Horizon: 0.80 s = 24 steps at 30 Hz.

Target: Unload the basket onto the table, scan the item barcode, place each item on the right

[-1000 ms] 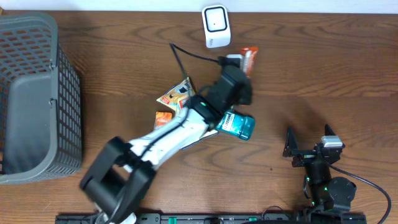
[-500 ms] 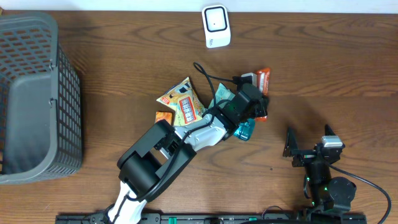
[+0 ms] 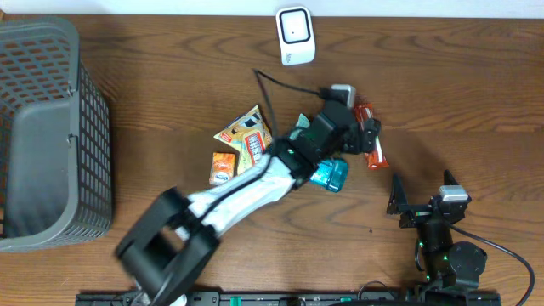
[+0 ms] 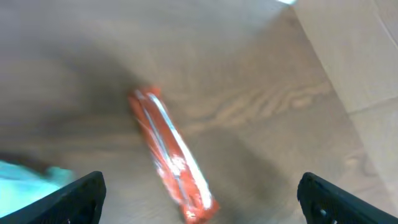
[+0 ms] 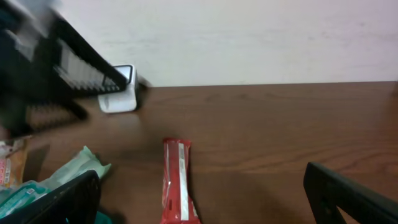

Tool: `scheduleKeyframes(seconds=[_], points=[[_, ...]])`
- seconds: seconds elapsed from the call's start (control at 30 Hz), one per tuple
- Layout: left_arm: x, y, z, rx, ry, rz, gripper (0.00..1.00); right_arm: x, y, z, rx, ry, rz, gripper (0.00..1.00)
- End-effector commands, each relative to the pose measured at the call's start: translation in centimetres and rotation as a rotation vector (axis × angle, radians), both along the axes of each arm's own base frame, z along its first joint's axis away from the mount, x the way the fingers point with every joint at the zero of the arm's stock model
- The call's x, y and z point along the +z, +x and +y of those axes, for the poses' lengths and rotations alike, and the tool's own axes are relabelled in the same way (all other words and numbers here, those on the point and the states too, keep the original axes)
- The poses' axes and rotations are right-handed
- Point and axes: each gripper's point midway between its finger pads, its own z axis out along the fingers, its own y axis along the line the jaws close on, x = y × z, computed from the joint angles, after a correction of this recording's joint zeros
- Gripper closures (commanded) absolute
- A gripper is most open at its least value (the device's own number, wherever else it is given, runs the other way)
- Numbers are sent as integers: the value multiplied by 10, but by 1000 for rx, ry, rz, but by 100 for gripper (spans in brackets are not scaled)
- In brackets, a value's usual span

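The item, a red snack bar (image 3: 372, 143), lies flat on the wooden table, right of the pile of goods. My left gripper (image 3: 357, 127) hovers just above and beside it, open and holding nothing. In the left wrist view the bar (image 4: 171, 158) lies loose between the wide-spread fingers (image 4: 78, 199). The white barcode scanner (image 3: 295, 36) stands at the table's far edge. My right gripper (image 3: 421, 197) rests open at the near right. Its view shows the bar (image 5: 177, 183) ahead of it and the scanner (image 5: 118, 90) behind.
A teal wipes pack (image 3: 330, 174), a yellow snack packet (image 3: 249, 136) and a small orange packet (image 3: 223, 163) lie mid-table under my left arm. A grey mesh basket (image 3: 42, 127) stands at the left edge. A black cable (image 3: 280, 81) trails from the left wrist.
My left gripper swung right and away from the scanner with the red bar, then opened and let it go. The bar now lies on the table. The right arm stayed still.
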Motion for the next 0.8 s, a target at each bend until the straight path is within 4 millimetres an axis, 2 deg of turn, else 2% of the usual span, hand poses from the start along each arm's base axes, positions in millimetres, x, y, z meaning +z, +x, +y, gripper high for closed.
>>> scheduleKeyframes(seconds=[0.0, 0.1, 0.17, 0.27, 0.3, 0.33, 0.4, 0.5, 0.57, 0.63, 0.7, 0.77], points=[[43, 28, 56, 100, 186, -201, 2, -1, 0, 1, 3, 10, 0, 1], [71, 31, 96, 141, 293, -273, 1, -1, 0, 1, 3, 10, 0, 1], [102, 31, 117, 167, 329, -346, 1, -1, 0, 1, 3, 10, 0, 1], [166, 24, 150, 239, 364, -505, 1, -1, 0, 1, 3, 10, 0, 1], [196, 18, 164, 278, 392, -581, 1, -1, 0, 1, 3, 10, 0, 1], [211, 15, 172, 299, 410, -619, 1, -1, 0, 1, 3, 10, 0, 1], [253, 4, 198, 363, 482, -730, 1, -1, 0, 1, 3, 10, 0, 1], [309, -16, 243, 501, 638, -863, 1, -1, 0, 1, 3, 10, 0, 1], [333, -31, 272, 594, 748, -899, 1, -1, 0, 1, 3, 10, 0, 1], [346, -45, 298, 667, 859, -896, 1, -1, 0, 1, 3, 10, 0, 1], [355, -56, 309, 663, 904, -920, 1, -1, 0, 1, 3, 10, 0, 1], [365, -68, 318, 678, 877, -941, 1, -1, 0, 1, 3, 10, 0, 1]])
